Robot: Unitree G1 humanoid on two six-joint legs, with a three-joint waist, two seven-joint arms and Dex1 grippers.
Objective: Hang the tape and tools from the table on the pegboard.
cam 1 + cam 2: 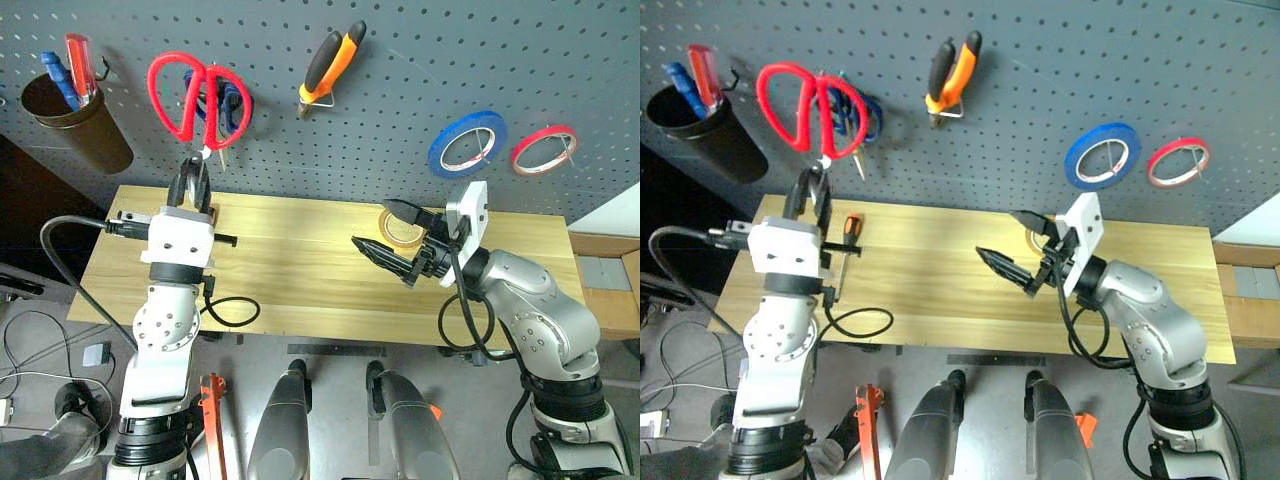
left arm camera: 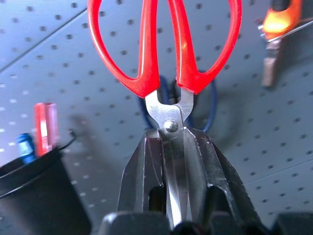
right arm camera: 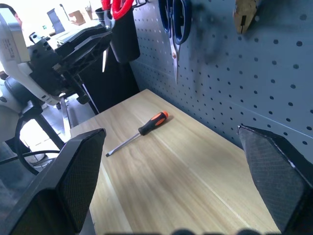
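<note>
My left gripper (image 1: 192, 165) is shut on the silver blades of the red-handled scissors (image 1: 195, 100) and holds them handles-up against the pegboard (image 1: 400, 80). In the left wrist view its fingers (image 2: 146, 161) clamp the blades just below the pivot. I cannot tell whether a handle loop sits on a hook. The orange-and-black pliers (image 1: 333, 65) hang on the pegboard, and so does the dark blue tape (image 1: 467, 143). My right gripper (image 1: 373, 224) is open and holds nothing, above the middle right of the table (image 1: 300, 290).
Blue-handled scissors (image 1: 228, 100) hang right behind the red ones. A red tape roll (image 1: 544, 149) hangs beside the blue. A yellow roll (image 1: 403, 228) lies behind the right gripper. A screwdriver (image 1: 843, 250) lies at the table's left. A black cup (image 1: 75, 125) of screwdrivers hangs far left.
</note>
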